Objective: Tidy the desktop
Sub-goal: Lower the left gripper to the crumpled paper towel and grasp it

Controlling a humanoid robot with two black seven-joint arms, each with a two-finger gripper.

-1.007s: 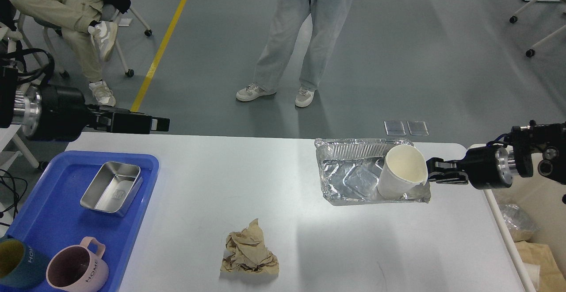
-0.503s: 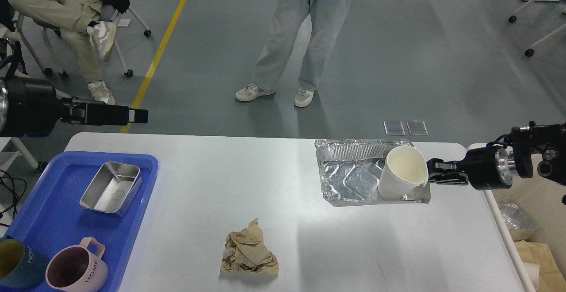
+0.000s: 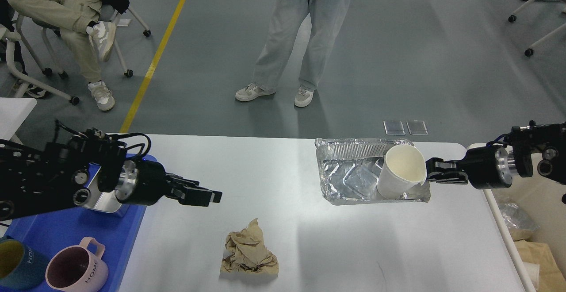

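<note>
At the far left, a blue tray [image 3: 66,234] is being carried by the desktop [image 3: 283,239], the wide pale tabletop that is spanning nearly the whole lower half of the view. On the tray's near corner a dark teal mug [image 3: 17,263] and a pink mug [image 3: 77,267] are being kept upright side by side, and a steel container [image 3: 104,201] farther back on the tray is being mostly hidden by the left arm. The left gripper [image 3: 208,195] is being held out level above the desktop, just right of the tray's edge and up-left of the crumpled brown paper [image 3: 250,250]; whether its fingers are parted or closed cannot be told. Nothing is being touched by it. The crumpled paper is lying by itself on the bare surface near the front edge. Farther right, toward the back edge, a foil tray [image 3: 353,168] is being held up above the desktop, and a white paper cup [image 3: 402,170] is being tilted inside its right end, mouth turned up and toward the camera. The right gripper [image 3: 431,172] is being pressed against the cup's right rim, and the rim appears to be pinched between its fingers. Past the right edge of the desktop, a bin [image 3: 530,221] with scrap in it is being partly shown.
</note>
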